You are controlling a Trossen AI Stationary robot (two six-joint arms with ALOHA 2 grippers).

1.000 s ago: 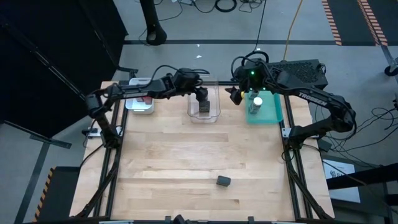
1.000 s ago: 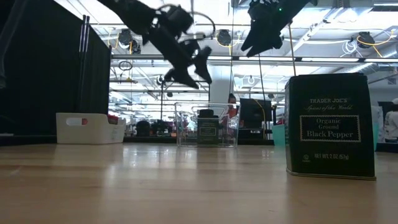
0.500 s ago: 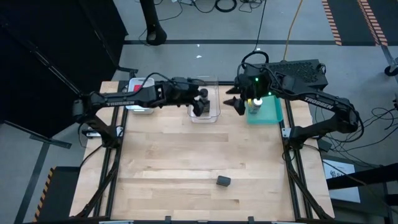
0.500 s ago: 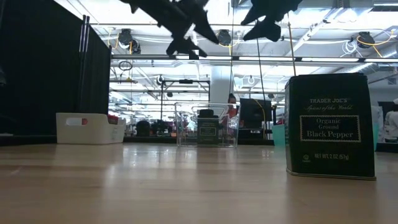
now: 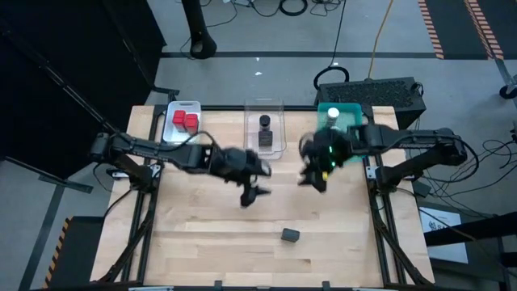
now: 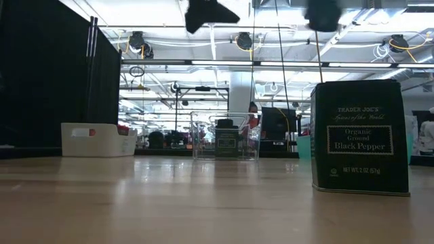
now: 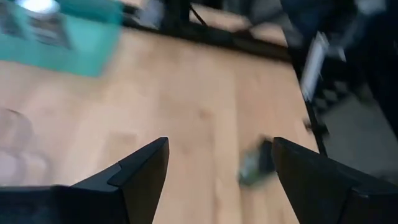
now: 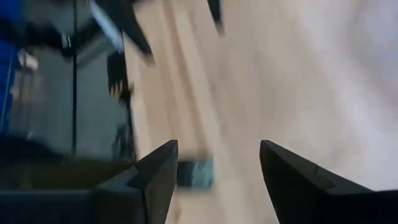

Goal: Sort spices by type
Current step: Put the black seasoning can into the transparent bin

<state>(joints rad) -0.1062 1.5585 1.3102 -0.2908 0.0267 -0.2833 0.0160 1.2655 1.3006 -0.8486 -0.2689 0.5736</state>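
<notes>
Wooden desk: seen from above, three trays along the far edge, both arms over the middle.
White tray, far left: two red tins inside, a finished pair.
Clear tray, far centre: one dark tin and a black-capped jar inside.
Teal tray, far right: one white-capped jar shows; a second cannot be made out.
Left to sort: black pepper tin, alone near the desk's front edge.
Left tool: empty, fingers spread wide, above mid-desk.
Right tool: empty, fingers apart, right of centre.
Judgement: mostly done; the pepper tin likely belongs with the dark tin.
Hard to see: the right arm crosses the teal tray's near end; both wrist views are smeared.
</notes>
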